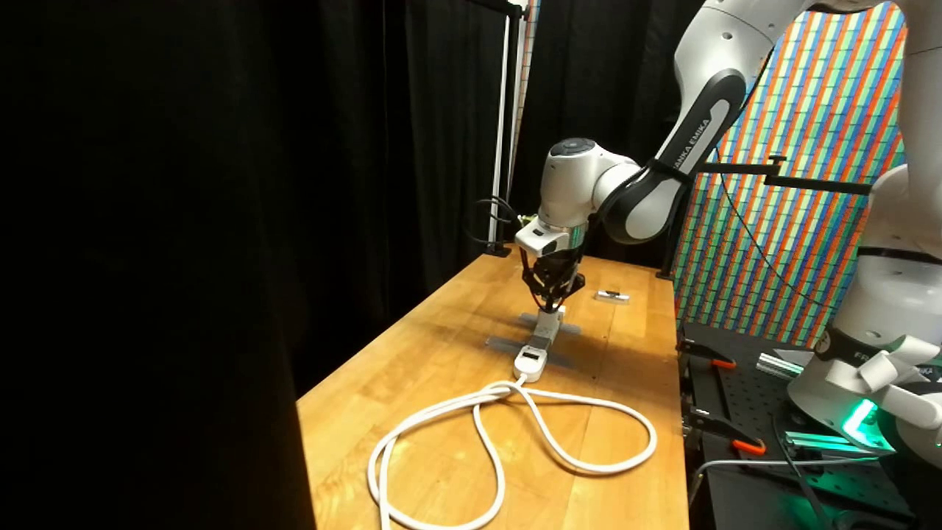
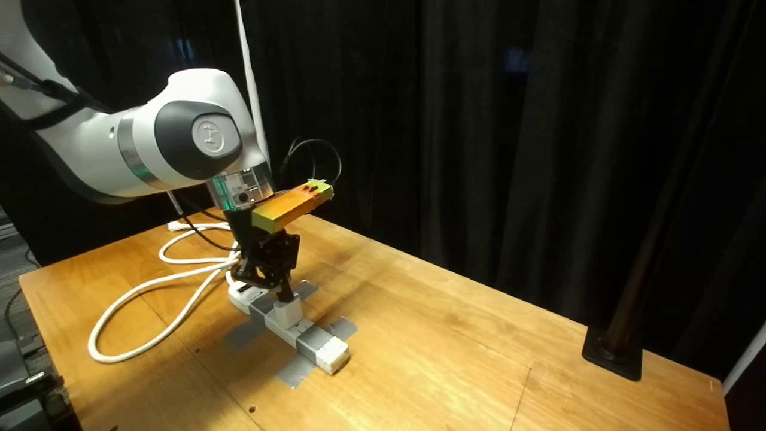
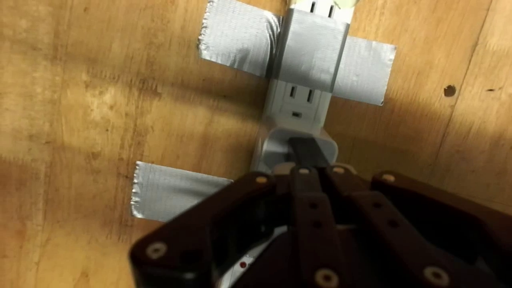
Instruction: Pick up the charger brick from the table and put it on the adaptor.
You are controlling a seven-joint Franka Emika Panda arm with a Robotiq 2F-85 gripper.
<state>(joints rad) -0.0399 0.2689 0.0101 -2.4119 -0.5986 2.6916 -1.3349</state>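
The charger brick (image 2: 288, 313), a small white block, stands upright on top of the adaptor (image 2: 333, 355), near the middle of its length. The adaptor is a long white power strip taped to the table; it also shows in an exterior view (image 1: 529, 364) and in the wrist view (image 3: 299, 105). In the wrist view the brick (image 3: 276, 147) covers part of the strip beside an open socket. My gripper (image 2: 285, 295) is shut, with its fingertips (image 3: 307, 151) together on or just above the brick's top, not around it. The brick's underside and its prongs are hidden.
Grey tape strips (image 3: 242, 38) cross the adaptor and hold it to the wooden table (image 1: 441, 338). A thick white looped cable (image 1: 625, 467) runs from its end. A small dark-and-pale flat item (image 1: 612, 297) lies nearby. A black post base (image 2: 611, 358) stands at a table corner.
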